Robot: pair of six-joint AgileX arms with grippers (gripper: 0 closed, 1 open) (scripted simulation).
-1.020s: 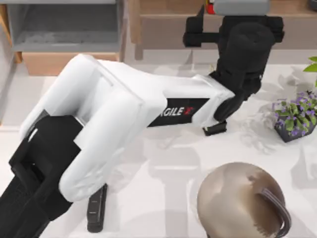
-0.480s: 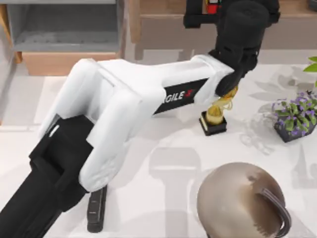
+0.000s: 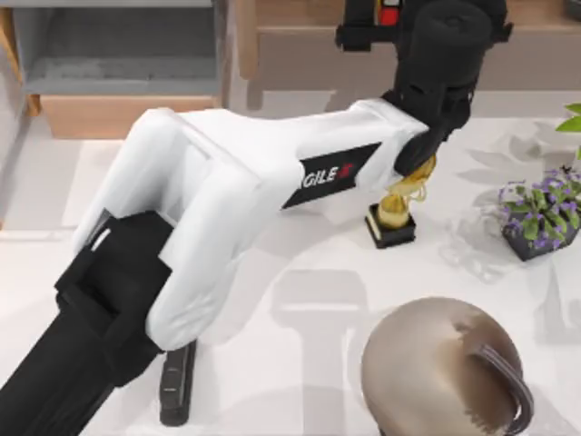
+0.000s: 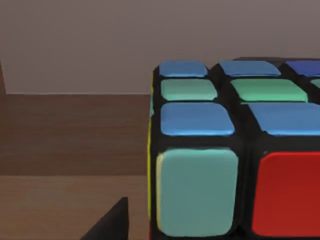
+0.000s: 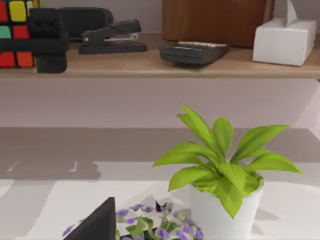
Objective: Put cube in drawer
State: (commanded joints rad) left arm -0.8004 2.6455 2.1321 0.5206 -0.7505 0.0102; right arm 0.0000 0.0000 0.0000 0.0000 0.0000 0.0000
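Note:
The cube [image 4: 235, 165], with blue, green and red stickers on a black grid, sits on the wooden shelf [image 5: 150, 62] at the table's far side. In the top view a red patch of the cube [image 3: 388, 14] shows beside my left gripper [image 3: 374, 22]. That gripper is open around the cube, and one finger [image 4: 110, 225] stands a little apart from the cube's side. The right wrist view shows the left gripper [image 5: 35, 45] in front of the cube [image 5: 12, 35]. The drawer [image 3: 118, 77] stands pulled out at the far left, its light-wood front panel [image 3: 127, 115] facing the table. One finger [image 5: 97, 224] of my parked right gripper shows, spread wide.
A gold trophy [image 3: 397, 211] stands just under the left arm's wrist. Purple flowers [image 3: 540, 213] and a leafy plant in a white pot [image 5: 225, 200] are at the right. A brown dome [image 3: 445, 368] sits front right and a black object [image 3: 177, 381] front left. The shelf holds a stapler [image 5: 112, 37], a dark flat device [image 5: 195, 50] and a tissue box [image 5: 285, 37].
Over the last second my left arm has reached farther back to the shelf, uncovering the trophy. In the last half second it has hardly moved.

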